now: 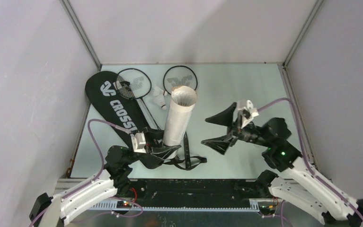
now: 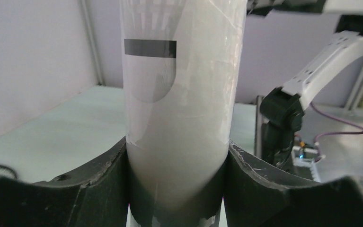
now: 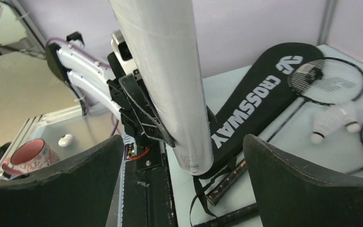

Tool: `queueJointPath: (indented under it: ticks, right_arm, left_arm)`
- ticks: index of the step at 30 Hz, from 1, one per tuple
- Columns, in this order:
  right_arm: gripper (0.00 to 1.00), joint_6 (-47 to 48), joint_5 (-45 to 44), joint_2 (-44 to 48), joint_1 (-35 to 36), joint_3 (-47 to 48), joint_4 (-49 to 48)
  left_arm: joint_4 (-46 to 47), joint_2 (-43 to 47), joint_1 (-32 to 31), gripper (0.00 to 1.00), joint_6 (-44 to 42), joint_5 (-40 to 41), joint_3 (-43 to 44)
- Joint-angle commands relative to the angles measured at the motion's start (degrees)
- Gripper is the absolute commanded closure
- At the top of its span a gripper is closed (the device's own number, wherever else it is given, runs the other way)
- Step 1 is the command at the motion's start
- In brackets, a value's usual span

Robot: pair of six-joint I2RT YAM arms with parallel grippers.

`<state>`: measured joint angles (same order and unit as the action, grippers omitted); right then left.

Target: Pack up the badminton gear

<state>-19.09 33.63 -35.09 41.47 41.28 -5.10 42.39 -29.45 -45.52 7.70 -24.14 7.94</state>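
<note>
Left gripper [image 1: 164, 151] clamps white tube [image 1: 179, 118] upright near its base. Right gripper [image 1: 218, 128] is wide, empty, right of tube. Shuttlecocks [image 1: 160, 98] lie just beyond tube. Judged: loading step, next right gripper takes tube.

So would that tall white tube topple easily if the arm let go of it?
Probably: the white tube is tall and narrow, gripped low by the left gripper. Being round, it would likely roll once down. Thin-walled, so probably light.
</note>
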Motion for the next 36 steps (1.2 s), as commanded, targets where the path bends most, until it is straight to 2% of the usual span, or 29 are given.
queueJointPath:
  ticks: [1,6,12,20,22,24,25,26,27,29,31,32,34,35,36]
  right_arm:
    - [0.01,1.5,6.0,-6.3,4.0,-0.2,-19.8]
    - [0.01,6.0,5.3,-13.5,10.5,-0.2,-27.7]
    - [0.01,5.9,7.0,-20.3,12.5,-0.1,-37.7]
    - [0.01,6.0,10.6,-28.0,14.8,5.4,-39.8]
    - [0.04,5.9,10.6,-29.2,15.3,6.0,-40.3]
    - [0.11,5.5,9.8,-29.6,15.4,6.2,-40.9]
    - [0.19,5.2,9.2,-29.5,15.4,6.2,-40.9]
    - [0.26,4.7,7.7,-29.3,15.3,6.2,-40.6]
    - [0.29,4.7,6.9,-28.8,15.4,6.2,-39.4]
    - [0.35,5.8,4.2,-27.3,15.4,6.5,-35.8]
    - [0.37,7.7,0.3,-25.2,15.4,6.8,-31.1]
    - [0.39,8.4,-2.7,-23.5,15.4,6.8,-27.9]
    - [0.40,10.7,-7.2,-20.6,15.3,6.8,-23.1]
    - [0.40,12.0,-9.0,-19.5,15.3,6.8,-21.2]
    - [0.41,12.6,-13.3,-17.6,15.0,6.8,-17.6]
  left_arm:
    - [13.5,-2.2,-0.2,0.76,8.4,-3.8,3.8]
    - [13.6,-5.3,-0.2,0.76,9.0,-6.6,5.4]
    - [15.9,-7.1,-0.6,0.75,10.0,-12.3,5.7]
    - [10.7,-8.8,-2.0,0.74,7.0,-14.9,7.8]
    - [10.5,-9.4,-2.3,0.74,6.6,-15.0,8.0]
    - [10.4,-10.0,-2.5,0.72,6.5,-14.9,8.1]
    - [10.2,-10.3,-2.5,0.71,6.5,-14.3,8.1]
    - [9.6,-10.5,-2.5,0.68,6.2,-13.9,8.3]
    - [9.2,-10.5,-2.5,0.66,6.0,-13.2,8.4]
    - [7.4,-10.1,-2.5,0.53,5.4,-11.5,8.6]
    - [4.8,-9.0,-2.5,0.33,4.1,-9.1,8.7]
    - [2.9,-8.0,-2.5,0.10,2.8,-7.4,8.8]
    - [0.0,-6.5,-2.5,0.02,1.6,-2.6,9.0]
    - [-2.8,-6.0,-2.5,0.01,1.5,-0.3,9.2]
    - [-4.3,-5.3,-2.5,0.00,1.6,5.6,10.1]
